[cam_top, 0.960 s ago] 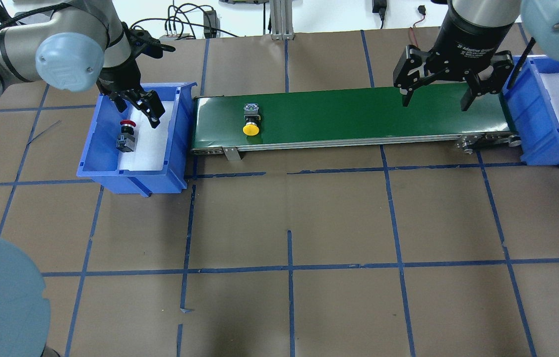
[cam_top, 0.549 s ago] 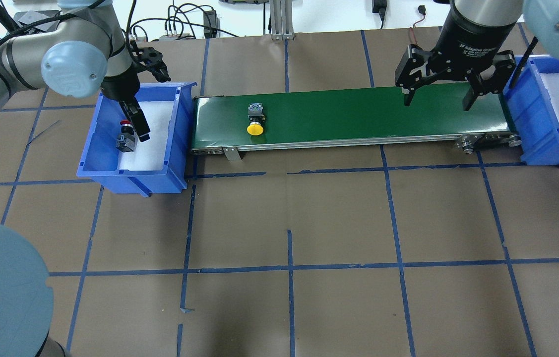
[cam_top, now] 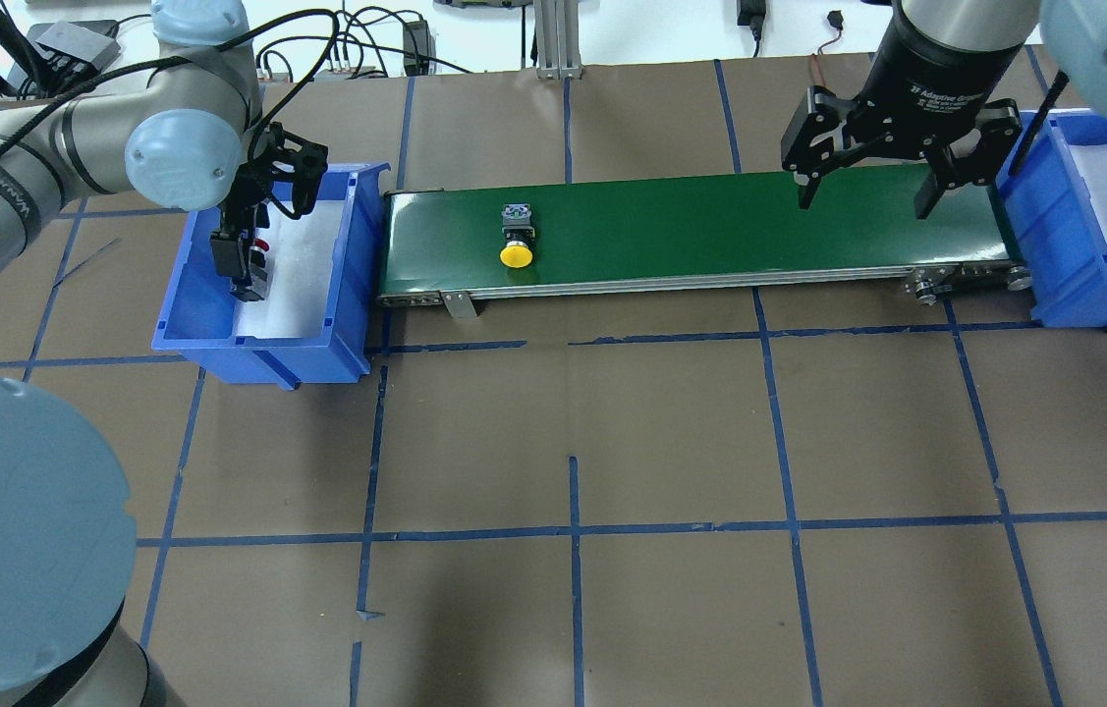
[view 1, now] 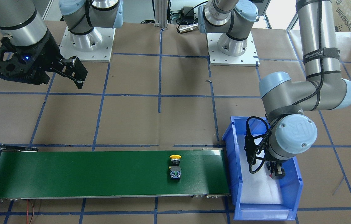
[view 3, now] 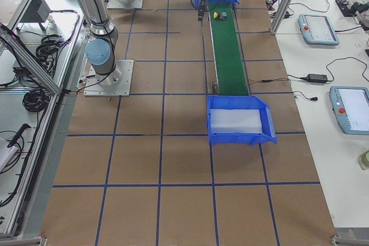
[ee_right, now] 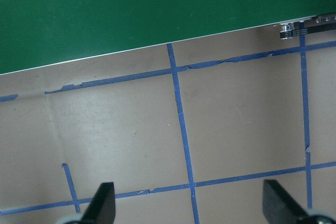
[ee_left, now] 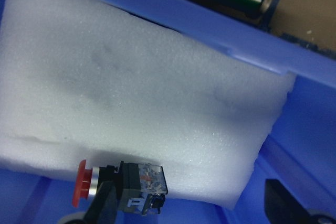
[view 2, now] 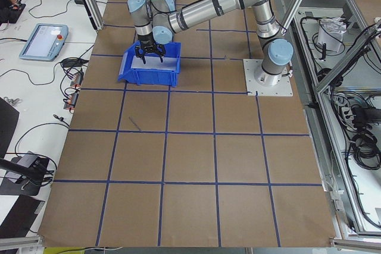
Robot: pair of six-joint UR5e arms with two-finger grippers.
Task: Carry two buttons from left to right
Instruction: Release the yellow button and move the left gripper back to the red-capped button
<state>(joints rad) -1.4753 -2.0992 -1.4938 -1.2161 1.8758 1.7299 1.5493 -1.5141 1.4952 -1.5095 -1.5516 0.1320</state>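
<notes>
Yellow-capped button (cam_top: pixel 517 239) lies across belt (cam_top: pixel 710 221), cap toward robot

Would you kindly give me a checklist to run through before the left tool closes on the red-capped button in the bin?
1. Left tool open: ok.
2. Red-capped push-button centred between its fingers: not ok, it sits at one finger, off centre.
3. Fingers clear of the blue plastic bin's walls: ok.
4. Yellow-capped push-button lying on the green conveyor belt: ok.
5. Right tool open near the belt's right end: ok.
</notes>
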